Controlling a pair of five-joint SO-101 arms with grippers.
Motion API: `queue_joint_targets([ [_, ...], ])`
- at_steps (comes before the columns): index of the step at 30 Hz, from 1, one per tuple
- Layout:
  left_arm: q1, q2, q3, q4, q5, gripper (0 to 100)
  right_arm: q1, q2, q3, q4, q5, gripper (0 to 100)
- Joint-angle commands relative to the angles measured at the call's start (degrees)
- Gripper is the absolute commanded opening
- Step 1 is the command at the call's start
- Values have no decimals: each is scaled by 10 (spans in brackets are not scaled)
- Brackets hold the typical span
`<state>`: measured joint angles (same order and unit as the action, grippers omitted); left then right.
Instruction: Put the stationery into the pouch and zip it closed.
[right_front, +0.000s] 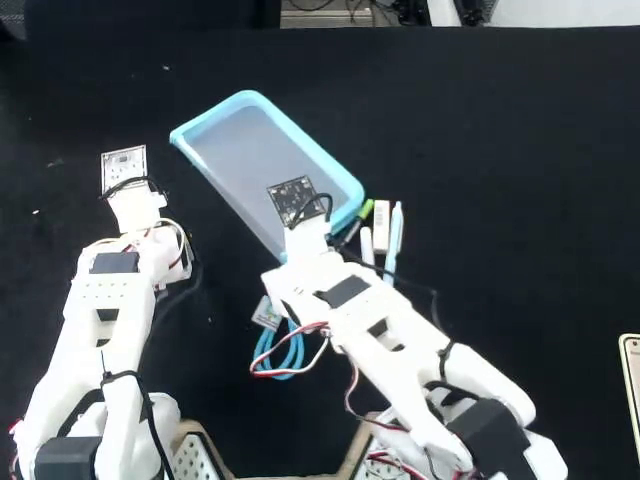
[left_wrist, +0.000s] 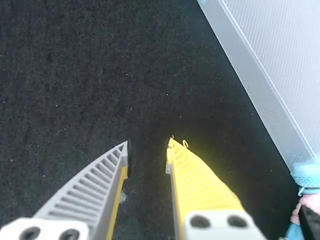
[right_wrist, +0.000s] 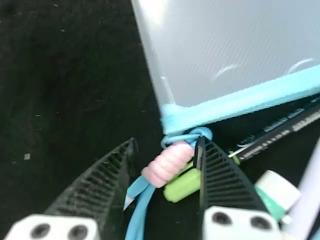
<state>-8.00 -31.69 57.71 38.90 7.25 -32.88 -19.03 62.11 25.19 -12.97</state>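
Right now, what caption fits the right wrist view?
Open right end effector straddling the pink zipper pull at a corner of the blue-trimmed pouch, pens lying alongside.

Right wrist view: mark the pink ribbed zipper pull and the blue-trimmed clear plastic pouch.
pink ribbed zipper pull (right_wrist: 167, 165), right wrist view, middle of the bead
blue-trimmed clear plastic pouch (right_wrist: 225, 55), right wrist view, bare clear face

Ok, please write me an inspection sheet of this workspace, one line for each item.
Surface: black table.
Job's things: blue-edged pouch lying flat; pens outside it, by its corner; pink zip pull there.
Clutter: pale object at the right edge.
Grippers: left end effector open over the table beside the pouch; right end effector open around the zip pull.
Cables: coloured wires looping under the right arm.
Surroundings: pale strip past the far edge.
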Motion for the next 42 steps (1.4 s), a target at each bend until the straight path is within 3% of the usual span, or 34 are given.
queue_joint_targets([
  [1, 3, -4, -4, -8, 0, 130, 25, 22, -36, 4, 4, 191],
  [10, 3, -4, -4, -6, 0, 130, 23, 55, -85, 113, 10, 191],
  [21, 3, -4, -4, -6, 0, 130, -26, 58, -73, 148, 175, 181],
  [25, 3, -4, -4, -5, 0, 130, -26, 55, -70, 148, 202, 6],
  [28, 3, -4, -4, -5, 0, 130, -24, 43, -80, 174, 230, 11],
  [36, 3, -4, -4, -5, 0, 130, 92, -115, -204, 444, 404, 11],
  [39, 2, -4, -4, -4, -1, 130, 137, -152, -196, 486, 491, 11],
  [42, 2, -4, -4, -4, -1, 130, 163, -158, -145, 488, 530, 11],
])
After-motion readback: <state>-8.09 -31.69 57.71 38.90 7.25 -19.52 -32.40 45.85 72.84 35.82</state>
